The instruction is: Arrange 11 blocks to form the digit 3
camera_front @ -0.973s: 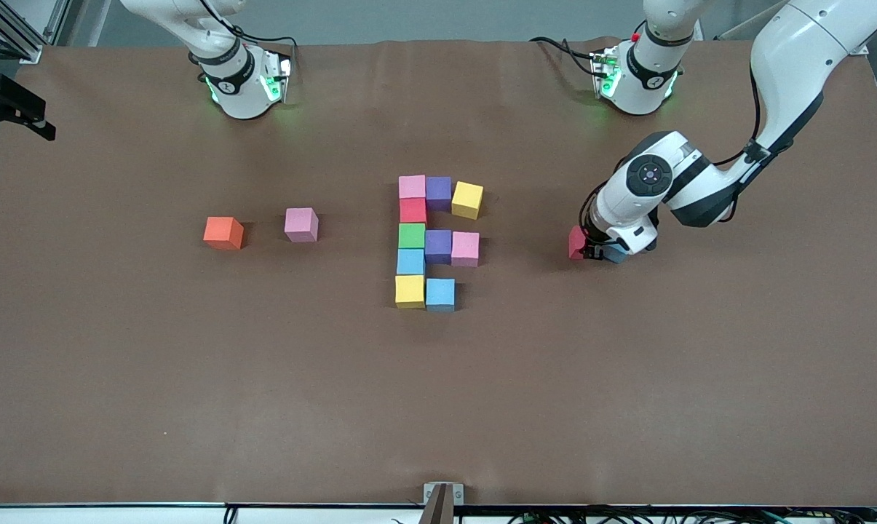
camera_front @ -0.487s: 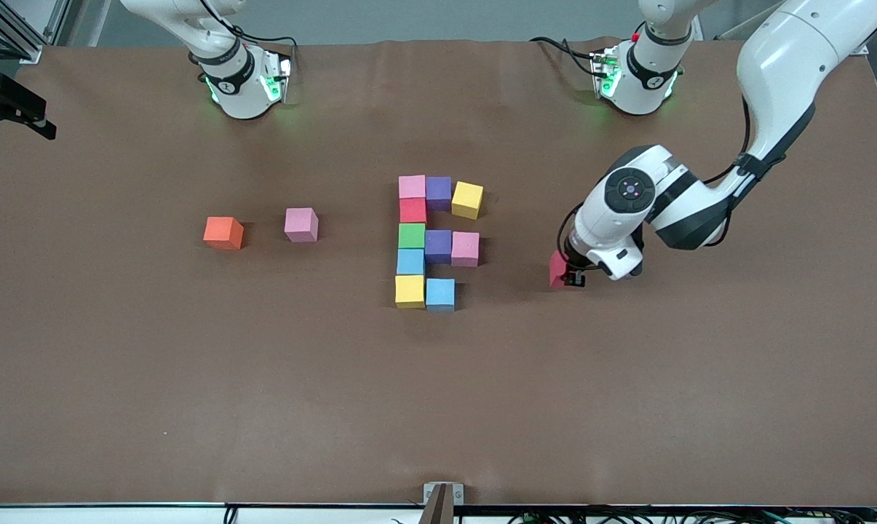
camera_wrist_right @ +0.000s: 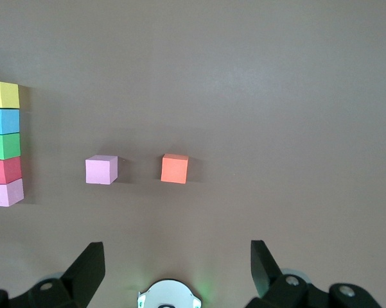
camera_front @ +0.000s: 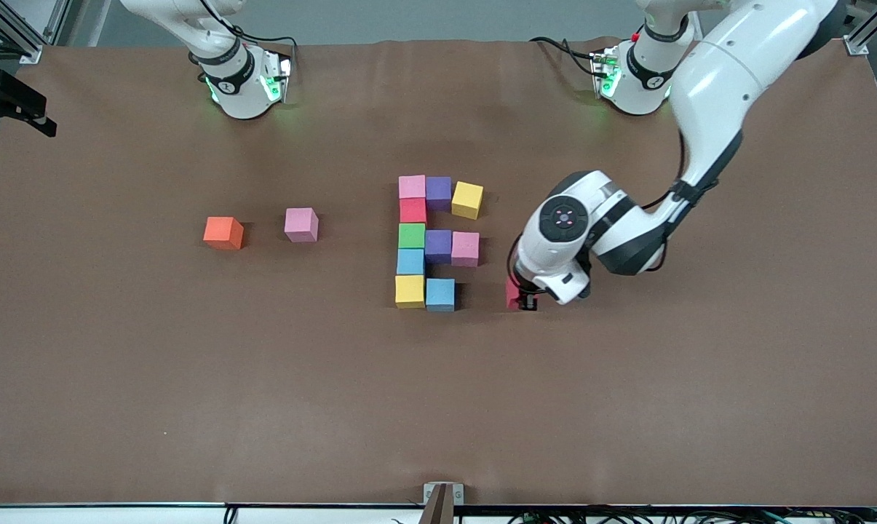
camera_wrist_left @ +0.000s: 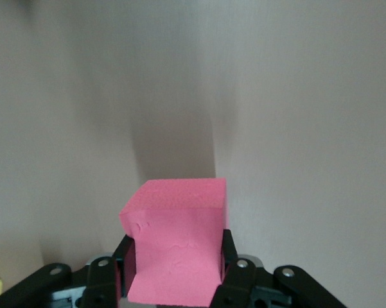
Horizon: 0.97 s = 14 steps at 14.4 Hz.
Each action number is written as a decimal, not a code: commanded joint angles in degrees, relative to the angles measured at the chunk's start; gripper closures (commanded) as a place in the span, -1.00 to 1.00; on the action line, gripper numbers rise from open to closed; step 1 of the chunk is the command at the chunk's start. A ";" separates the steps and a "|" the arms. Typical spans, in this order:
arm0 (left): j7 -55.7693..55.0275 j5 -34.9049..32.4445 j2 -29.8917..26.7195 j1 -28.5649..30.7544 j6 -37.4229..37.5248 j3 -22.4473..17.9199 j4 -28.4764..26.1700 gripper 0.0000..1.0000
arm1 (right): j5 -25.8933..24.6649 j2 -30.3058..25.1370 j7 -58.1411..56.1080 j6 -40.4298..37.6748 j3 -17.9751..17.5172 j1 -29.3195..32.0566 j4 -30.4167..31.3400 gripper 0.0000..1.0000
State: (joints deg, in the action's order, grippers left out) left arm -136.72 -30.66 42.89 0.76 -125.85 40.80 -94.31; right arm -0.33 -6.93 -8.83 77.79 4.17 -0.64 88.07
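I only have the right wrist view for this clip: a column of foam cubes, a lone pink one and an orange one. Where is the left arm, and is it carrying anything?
Observer: The left hand is shut on a red matte foam cube, low over bare table beside the light blue foam cube that ends the figure's row nearest the front camera.
Operator: How many cubes are in the figure?
Observer: Ten; besides your column, a purple foam cube and a yellow foam cube form the farthest row.
Operator: Is that row tidy?
Observer: No, the yellow foam cube sits skewed.
Operator: And the right hand?
Observer: The right hand is open; that arm waits near its base.
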 commanded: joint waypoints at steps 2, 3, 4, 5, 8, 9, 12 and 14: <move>0.05 2.54 5.18 -7.60 1.58 -4.41 8.95 0.51 | 1.03 -1.51 1.01 -0.09 -0.48 0.81 1.23 -1.00; 0.05 2.63 6.50 -8.75 1.58 -4.94 11.15 0.51 | 1.73 -1.51 1.01 -0.09 -0.30 0.90 1.14 -1.00; 0.05 2.63 7.73 -9.71 1.58 -5.29 12.82 0.51 | 1.91 -1.51 1.01 -0.09 -0.30 0.90 1.23 -1.00; 0.05 2.63 8.26 -10.51 1.49 -5.55 13.62 0.51 | 2.00 -1.51 1.01 -0.09 -0.30 0.90 1.14 -1.00; 0.05 2.72 9.93 -12.01 1.14 -5.91 14.77 0.51 | 2.09 -1.51 1.01 -0.27 -0.21 0.99 1.23 -1.00; 0.05 2.72 10.37 -12.44 0.96 -5.91 14.86 0.50 | 2.09 -1.51 1.01 -0.44 -0.21 0.99 1.23 -1.00; 0.05 2.72 11.52 -13.59 0.87 -5.91 16.00 0.50 | 2.09 -1.59 3.46 -0.53 -0.30 0.99 1.23 -1.00; 0.05 2.72 11.96 -13.77 0.79 -5.91 16.35 0.50 | 2.97 -1.51 4.18 -0.53 -0.21 1.08 1.23 -1.00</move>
State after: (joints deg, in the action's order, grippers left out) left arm -137.21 -29.14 53.18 -11.65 -125.68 35.48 -80.46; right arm 1.20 -6.94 -6.07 77.38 4.42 -0.63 88.07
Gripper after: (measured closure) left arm 0.467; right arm 0.000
